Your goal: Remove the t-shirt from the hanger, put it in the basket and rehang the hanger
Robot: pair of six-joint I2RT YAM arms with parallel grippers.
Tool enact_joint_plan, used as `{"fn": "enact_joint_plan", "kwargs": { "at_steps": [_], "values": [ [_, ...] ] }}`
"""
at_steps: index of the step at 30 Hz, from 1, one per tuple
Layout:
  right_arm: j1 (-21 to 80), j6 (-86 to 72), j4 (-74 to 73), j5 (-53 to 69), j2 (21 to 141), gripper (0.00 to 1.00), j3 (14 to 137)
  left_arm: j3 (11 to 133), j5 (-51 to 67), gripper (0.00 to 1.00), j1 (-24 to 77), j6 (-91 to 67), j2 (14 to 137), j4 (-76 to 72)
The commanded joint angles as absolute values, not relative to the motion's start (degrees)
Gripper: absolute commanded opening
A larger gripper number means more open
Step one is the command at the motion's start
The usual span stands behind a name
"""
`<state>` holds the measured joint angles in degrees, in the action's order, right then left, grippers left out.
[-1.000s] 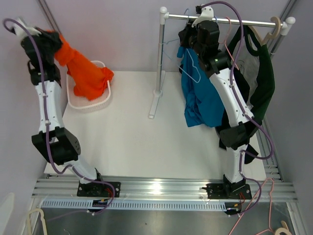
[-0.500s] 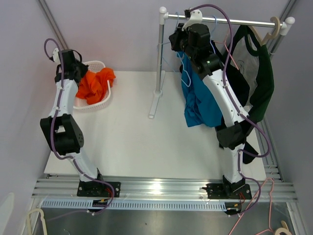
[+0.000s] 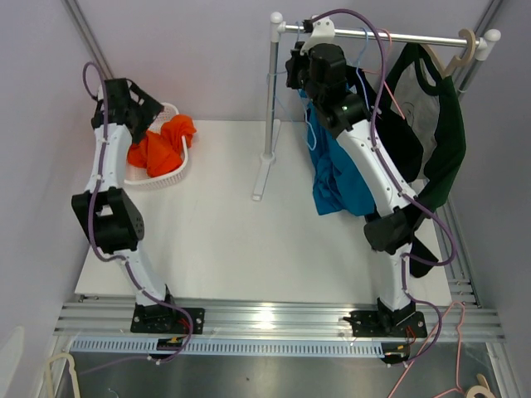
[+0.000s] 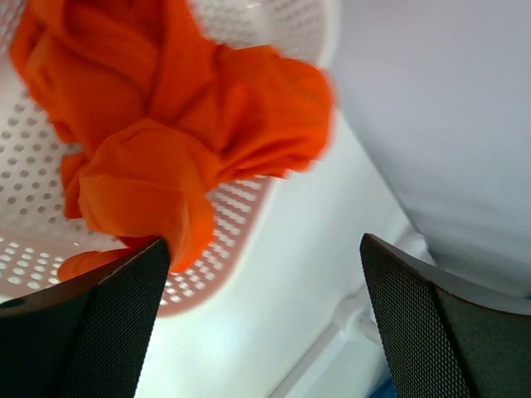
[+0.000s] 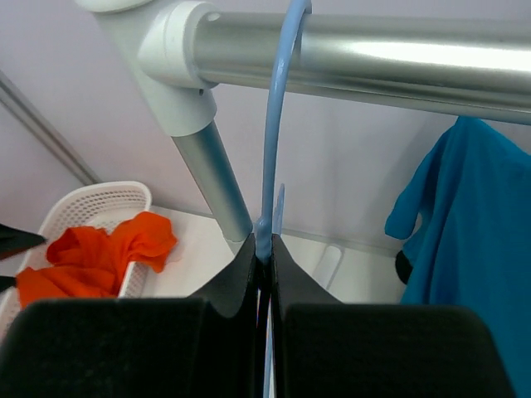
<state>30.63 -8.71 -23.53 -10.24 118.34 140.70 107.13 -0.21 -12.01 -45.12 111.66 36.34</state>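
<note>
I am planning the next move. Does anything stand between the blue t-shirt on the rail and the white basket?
Yes. The rack post, with its foot on the table, stands between the blue t-shirt and the white basket. The basket holds an orange garment.

Hanger [image 5: 276, 124]: thin light-blue wire, its hook over the rail [image 5: 373, 54]. It hangs upright, and the right claw [image 5: 265, 264] is pinched tight on its neck just under the hook.
Teal t-shirt [image 3: 338, 178]: crumpled and drooping long below the rail, just beside the hanger and clear of the surface. The arm hides how it is caught at the top.
Orange t-shirt [image 3: 162, 141]: bunched in a heap inside the white basket [image 3: 170, 172] at the far left of the surface.
</note>
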Motion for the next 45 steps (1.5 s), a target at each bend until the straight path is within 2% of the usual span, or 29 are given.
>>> {"fn": "enact_joint_plan", "kwargs": {
  "at_steps": [1, 3, 6, 8, 10, 19, 25, 32, 45],
  "values": [
    [33.83, -3.27, -23.03, -17.91, 119.18, 0.00, 142.21, 115.48, -3.33, 1.00, -7.56, -39.47, 98.54, 37.34],
    [34.80, -1.59, -22.41, -20.64, 119.53, 0.00, 142.21, 118.29, -3.87, 0.99, -5.64, -37.01, 94.60, 38.58],
    [35.07, -1.14, -23.20, -21.45, 119.71, 0.32, 142.38, 120.49, -2.03, 1.00, -3.88, -34.81, 90.28, 40.69],
    [35.07, -1.93, -24.77, -23.11, 118.39, 0.57, 141.95, 120.85, -1.41, 1.00, -2.99, -33.40, 88.60, 42.44],
    [34.98, -1.93, -25.40, -24.25, 115.07, 0.62, 139.59, 120.24, -1.84, 0.99, -1.67, -32.18, 86.15, 43.85],
    [29.90, -6.23, -31.63, -20.49, 101.43, 0.64, 130.87, 117.69, -4.39, 0.99, 5.53, -29.01, 80.34, 43.86],
    [18.99, -10.28, -39.55, -6.16, 103.01, 0.64, 136.32, 114.70, -11.24, 0.99, 14.05, -22.78, 77.61, 42.45],
    [17.14, -9.32, -40.61, -4.93, 103.71, 0.64, 136.23, 111.01, -13.88, 1.00, 18.63, -21.10, 75.94, 40.78],
    [13.80, -6.51, -36.83, -3.61, 108.28, 0.63, 137.64, 109.60, -15.20, 0.99, 19.69, -18.81, 75.94, 39.99]
  ]
}}
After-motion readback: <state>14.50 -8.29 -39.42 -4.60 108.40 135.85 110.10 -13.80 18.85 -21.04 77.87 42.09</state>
